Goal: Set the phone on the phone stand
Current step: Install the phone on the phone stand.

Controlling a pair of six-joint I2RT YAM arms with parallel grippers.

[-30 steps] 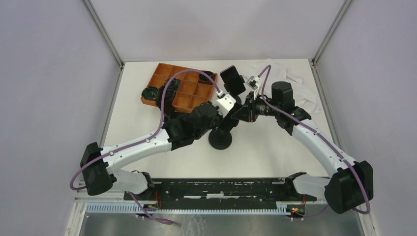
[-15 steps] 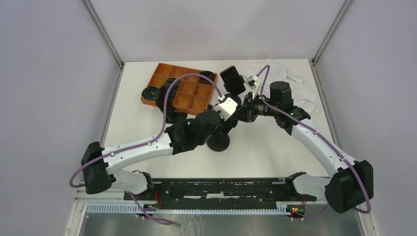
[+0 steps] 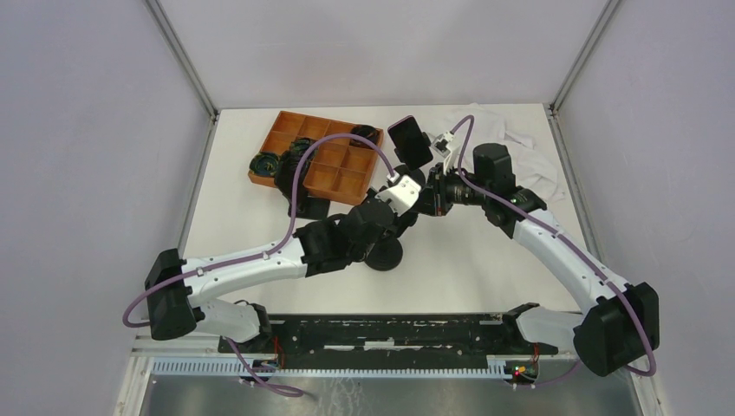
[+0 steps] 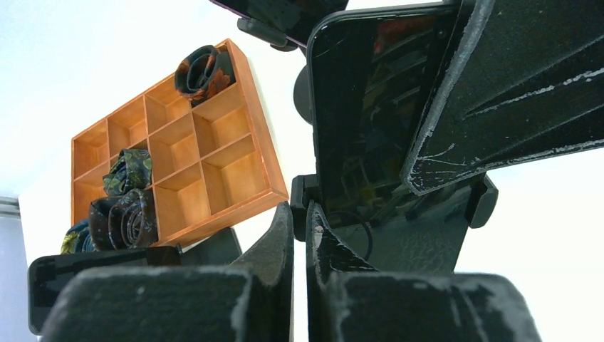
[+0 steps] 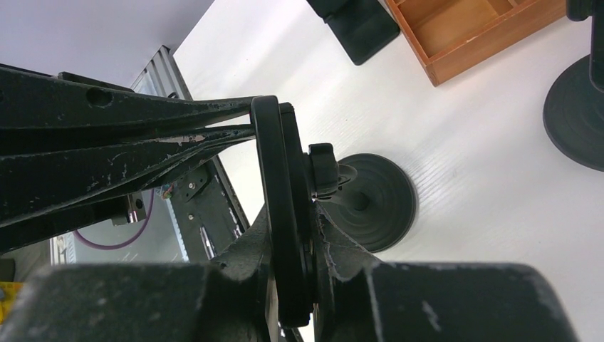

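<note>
Where the white worktop [image 3: 485, 260] carries the black phone stand [image 5: 374, 203], the right arm is the one that matters. The phone [image 4: 363, 121] stands upright with its long axis vertical, its lower end against the stand's cradle between the side clips. The right tool [image 5: 290, 231] is clamped on the phone. Just below, the left tool [image 4: 299, 214] is pressed together, holding one of the side clips.

White table [image 3: 485, 277] with orange tray [image 3: 334, 179], white cloth [image 3: 529, 143], round stand base [image 3: 386, 256]
</note>
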